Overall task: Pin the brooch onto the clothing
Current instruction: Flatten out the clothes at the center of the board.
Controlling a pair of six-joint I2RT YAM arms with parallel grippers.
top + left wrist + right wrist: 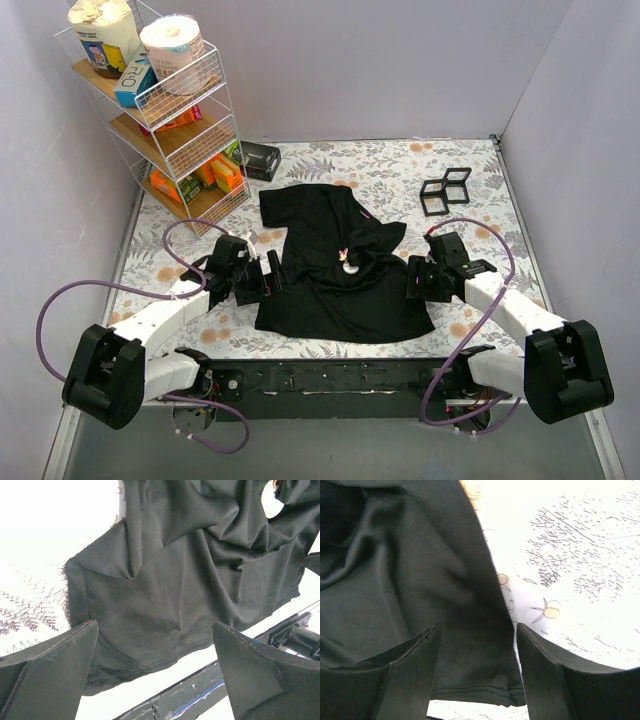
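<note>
Brooch [350, 266] lies mid-chest on the shirt [330, 305], between the two grippers. We cannot tell whether its pin goes through the cloth.

Left gripper [272, 276] gapes wide and empty, with the shirt's side edge just ahead of its fingers. Right gripper [412, 278] also has its fingers spread and holds nothing, with the hem corner just under its tips.

Risks we note:
- If the brooch only rests there, a tug at either edge could roll it off the folds.
- Fingers closing low may snag cloth and drag the rumpled shirt.
- The brooch is tiny, so a pinch could miss it.
</note>
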